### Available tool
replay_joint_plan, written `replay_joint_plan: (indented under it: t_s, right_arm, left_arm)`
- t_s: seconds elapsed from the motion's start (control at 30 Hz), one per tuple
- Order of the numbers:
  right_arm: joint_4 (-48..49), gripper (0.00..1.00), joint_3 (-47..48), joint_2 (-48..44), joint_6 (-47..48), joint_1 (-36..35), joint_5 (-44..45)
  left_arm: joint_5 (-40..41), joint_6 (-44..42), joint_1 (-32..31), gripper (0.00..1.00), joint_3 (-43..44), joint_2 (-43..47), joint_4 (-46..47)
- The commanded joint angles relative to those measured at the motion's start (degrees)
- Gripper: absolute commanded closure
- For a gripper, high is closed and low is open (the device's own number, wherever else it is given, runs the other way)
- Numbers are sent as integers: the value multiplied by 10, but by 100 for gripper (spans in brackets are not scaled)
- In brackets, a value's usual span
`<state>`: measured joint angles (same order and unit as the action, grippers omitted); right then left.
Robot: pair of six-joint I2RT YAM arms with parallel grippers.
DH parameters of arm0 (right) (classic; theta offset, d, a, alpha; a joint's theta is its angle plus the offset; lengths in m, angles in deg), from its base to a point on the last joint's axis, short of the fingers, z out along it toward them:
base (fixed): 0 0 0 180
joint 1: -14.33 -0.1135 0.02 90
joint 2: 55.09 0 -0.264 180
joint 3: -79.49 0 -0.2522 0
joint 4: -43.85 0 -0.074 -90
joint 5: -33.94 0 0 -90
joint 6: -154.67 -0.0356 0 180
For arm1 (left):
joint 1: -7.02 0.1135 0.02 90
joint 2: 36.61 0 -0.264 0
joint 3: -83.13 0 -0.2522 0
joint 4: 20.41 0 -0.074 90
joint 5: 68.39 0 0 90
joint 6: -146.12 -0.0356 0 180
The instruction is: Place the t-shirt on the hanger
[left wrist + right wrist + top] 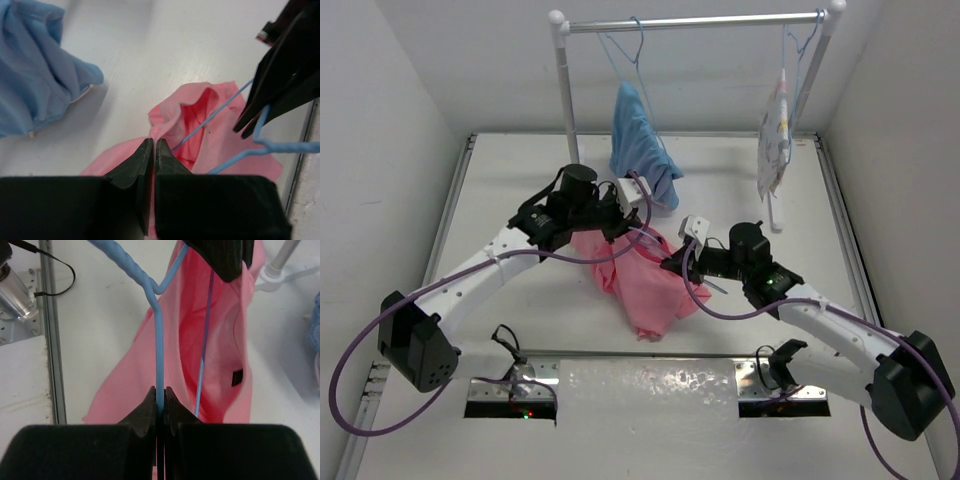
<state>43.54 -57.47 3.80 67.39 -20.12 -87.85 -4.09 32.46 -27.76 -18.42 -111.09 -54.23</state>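
Left claw [153, 152] pinches the t-shirt [645, 288] at its collar edge, apparently to hold the neck open. Right claw [160, 399] clamps the hanger [159, 340] by its wire, presumably to feed it inside.

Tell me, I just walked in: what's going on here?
Two robot arms are putting a pink t-shirt on a blue wire hanger. The left arm has its jaws shut on the shirt's edge by its opening; the right arm has its jaws clamped on the hanger, part of which runs inside the shirt.

Left tool [153, 146], right tool [161, 393] (both pinched closed)
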Motion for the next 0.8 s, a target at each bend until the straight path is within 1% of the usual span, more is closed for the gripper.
replay_joint_plan:
  t_s: [0.0,0.03,0.1,0.2,0.23,0.3,0.33,0.37,0.43,0.47,0.5,0.53,0.6,0.63,0.67,0.77]
  right_arm:
    - [82,100,-22,30,-22,0,-29]
    - [118,100,-26,35,-23,1,-36]
    - [157,100,-42,53,-51,0,-49]
    - [176,100,-42,82,-61,0,-64]
    - [194,100,-44,99,-65,1,-76]
    - [234,100,-61,117,-93,1,-84]
    - [269,100,-66,134,-101,1,-89]
    - [283,100,-72,144,-108,1,-92]
    - [314,100,-77,172,-123,1,-93]
    - [326,100,-77,182,-135,1,-97]
    - [345,100,-77,191,-140,1,-99]
    - [352,100,-76,208,-143,1,-101]
    - [372,100,-74,222,-154,1,-103]
    - [375,100,-70,234,-155,0,-103]
    - [379,100,-69,240,-157,1,-105]
    - [383,100,-64,254,-158,1,-104]
  left_arm:
    - [-10,16,-29,100,30,-2,-5]
    - [-2,14,-34,100,27,-4,-4]
    - [10,4,-36,100,20,-8,-6]
    - [69,-13,-27,97,5,-8,-8]
    - [72,-16,-20,95,-1,-8,-6]
    - [65,-23,7,89,-20,-10,-3]
    - [64,-27,15,87,-25,-10,-2]
    - [62,-32,25,81,-31,-12,-5]
    - [60,-48,31,75,-47,-11,-10]
    - [59,-53,32,67,-52,-11,-11]
    - [60,-58,33,62,-53,-11,-15]
    - [61,-60,34,54,-53,-11,-17]
    - [71,-64,36,46,-45,-11,-29]
    - [75,-66,40,43,-40,-8,-35]
    - [79,-72,45,42,-27,-5,-45]
    - [82,-88,75,36,-7,21,-54]
